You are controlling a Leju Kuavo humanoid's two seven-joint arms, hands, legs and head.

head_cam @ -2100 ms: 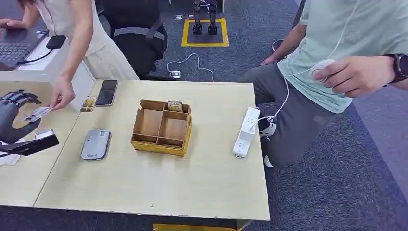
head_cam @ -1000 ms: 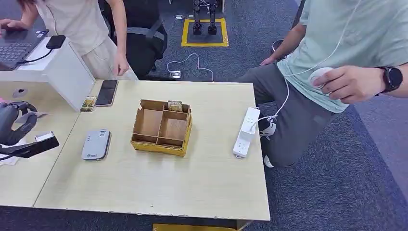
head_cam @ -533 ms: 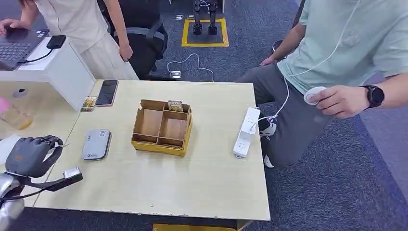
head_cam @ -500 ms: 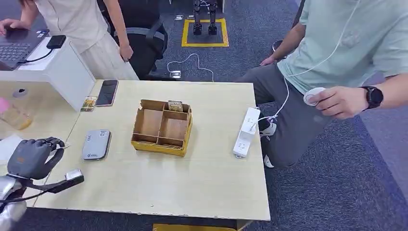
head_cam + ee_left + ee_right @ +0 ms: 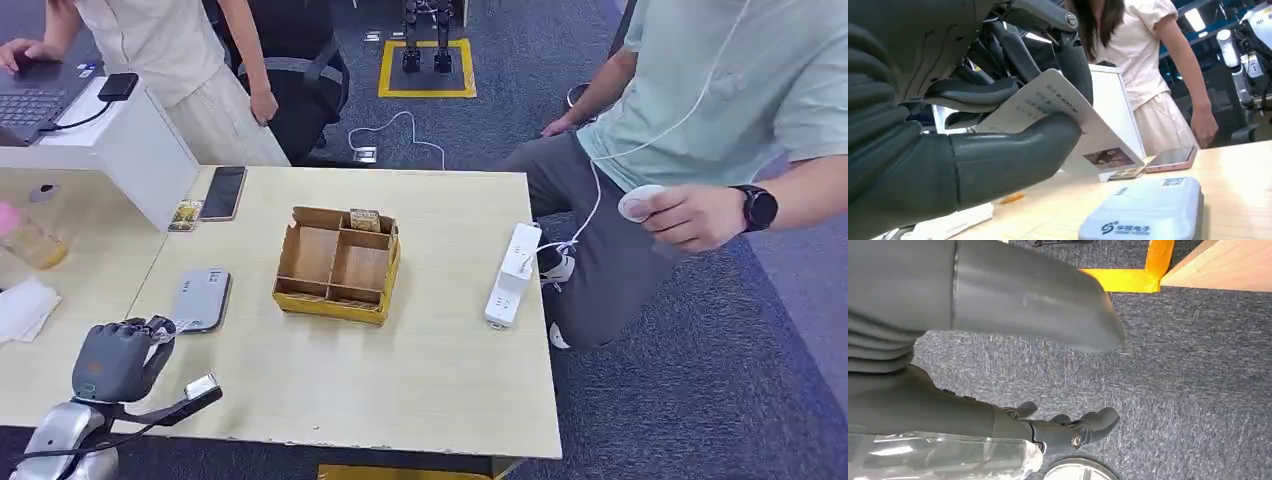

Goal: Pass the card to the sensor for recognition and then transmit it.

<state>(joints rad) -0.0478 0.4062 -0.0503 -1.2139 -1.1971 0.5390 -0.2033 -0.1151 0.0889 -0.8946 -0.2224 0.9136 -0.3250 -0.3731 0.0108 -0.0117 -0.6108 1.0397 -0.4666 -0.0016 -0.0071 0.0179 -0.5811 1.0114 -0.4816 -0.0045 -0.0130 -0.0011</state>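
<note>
Left hand [image 5: 998,130] pinching card [image 5: 1068,125], seemingly just short of sensor [image 5: 1148,212].

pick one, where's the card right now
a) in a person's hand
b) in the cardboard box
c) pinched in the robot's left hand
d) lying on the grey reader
c: in the left wrist view the left hand pinches the white card between thumb and fingers, above the table and short of the grey reader.
</note>
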